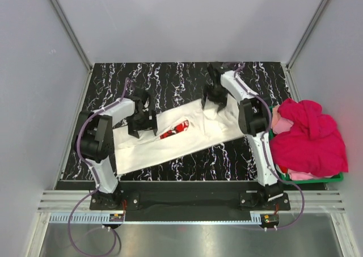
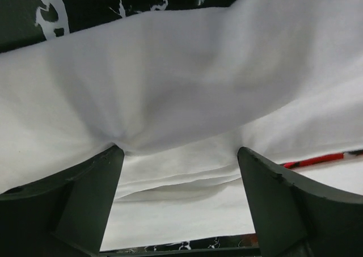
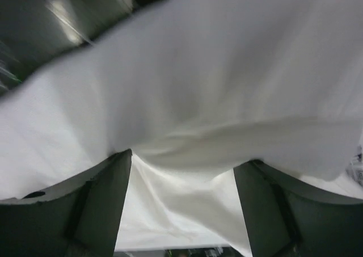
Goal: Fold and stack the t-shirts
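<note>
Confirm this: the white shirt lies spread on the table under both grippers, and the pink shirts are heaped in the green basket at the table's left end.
Wrong end. The top view shows the pink shirts heaped in the green basket at the right end of the table. The white shirt does lie spread under the left gripper and the right gripper.

A black table top (image 1: 170, 75) veined with white carries the white t-shirt (image 1: 170, 149), which lies in a long band slanting across its middle, a strip of red print showing. Right of the shirt, at the table's edge, stands a green basket (image 1: 339, 177).
</note>
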Action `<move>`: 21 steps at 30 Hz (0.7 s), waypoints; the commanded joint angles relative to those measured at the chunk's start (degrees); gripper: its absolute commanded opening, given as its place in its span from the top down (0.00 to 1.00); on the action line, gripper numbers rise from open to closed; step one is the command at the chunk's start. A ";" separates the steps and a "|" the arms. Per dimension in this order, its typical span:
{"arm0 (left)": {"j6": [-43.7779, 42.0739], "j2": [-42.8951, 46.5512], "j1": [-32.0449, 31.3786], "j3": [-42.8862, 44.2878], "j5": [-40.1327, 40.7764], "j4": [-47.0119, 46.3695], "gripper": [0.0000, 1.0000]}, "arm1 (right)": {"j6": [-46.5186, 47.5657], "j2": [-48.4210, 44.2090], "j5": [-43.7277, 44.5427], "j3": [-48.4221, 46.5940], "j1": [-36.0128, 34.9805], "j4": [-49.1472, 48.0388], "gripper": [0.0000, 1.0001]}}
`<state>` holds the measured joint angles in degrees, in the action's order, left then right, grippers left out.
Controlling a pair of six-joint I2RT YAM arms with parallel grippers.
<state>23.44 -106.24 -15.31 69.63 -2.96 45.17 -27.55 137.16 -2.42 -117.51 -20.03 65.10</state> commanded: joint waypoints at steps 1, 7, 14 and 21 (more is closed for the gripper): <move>3.00 3.55 -3.92 -9.12 -12.05 -1.74 0.11 | 2.06 18.06 -7.57 -28.48 0.70 -2.89 0.21; 27.85 12.18 -25.32 -26.55 -30.51 -29.22 0.11 | -5.66 20.64 -26.21 -32.03 0.96 -35.23 0.13; 37.30 18.07 -37.07 -16.92 -25.44 -25.88 0.08 | -3.22 22.28 -32.30 -39.91 -0.18 -53.30 0.04; 32.11 26.85 -39.36 -0.21 -10.68 -1.59 0.05 | 1.62 6.74 -28.97 -29.26 0.08 -52.02 0.02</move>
<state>56.93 -86.11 -53.95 64.23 -20.86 32.18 -29.41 155.87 -31.14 -147.41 -19.88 16.45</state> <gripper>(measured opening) 0.948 0.975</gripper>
